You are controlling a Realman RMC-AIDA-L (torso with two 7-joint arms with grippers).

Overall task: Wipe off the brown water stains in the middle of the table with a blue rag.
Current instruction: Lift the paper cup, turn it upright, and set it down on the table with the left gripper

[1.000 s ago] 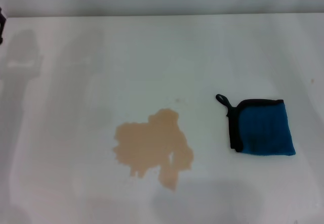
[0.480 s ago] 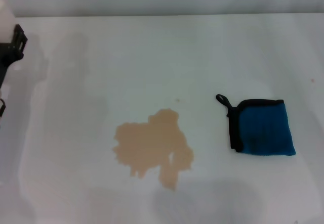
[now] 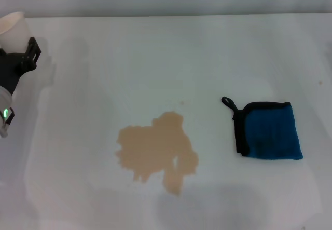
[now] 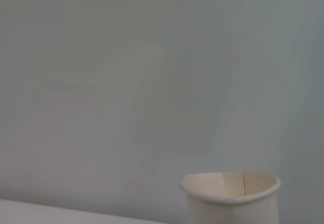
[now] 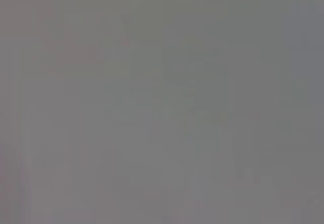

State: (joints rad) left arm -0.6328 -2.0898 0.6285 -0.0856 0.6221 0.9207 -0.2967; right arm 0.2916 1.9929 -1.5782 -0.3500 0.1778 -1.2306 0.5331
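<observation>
The brown water stains (image 3: 155, 149) form a tan blotch with lobed edges in the middle of the white table (image 3: 155, 58). The blue rag (image 3: 271, 131), black-edged with a loop at its far-left corner, lies flat to the right of the stain, untouched. My left gripper (image 3: 19, 53) is at the far left edge of the head view, shut on a white paper cup (image 3: 12, 28), well away from the stain. The cup's rim also shows in the left wrist view (image 4: 232, 196). My right gripper is out of view, and the right wrist view shows only plain grey.
A pale wall runs behind the table's far edge. Nothing else stands on the tabletop besides the stain and the rag.
My left gripper with the paper cup has moved into view from the left edge, coming right and nearer. The stain and the rag have not moved.
</observation>
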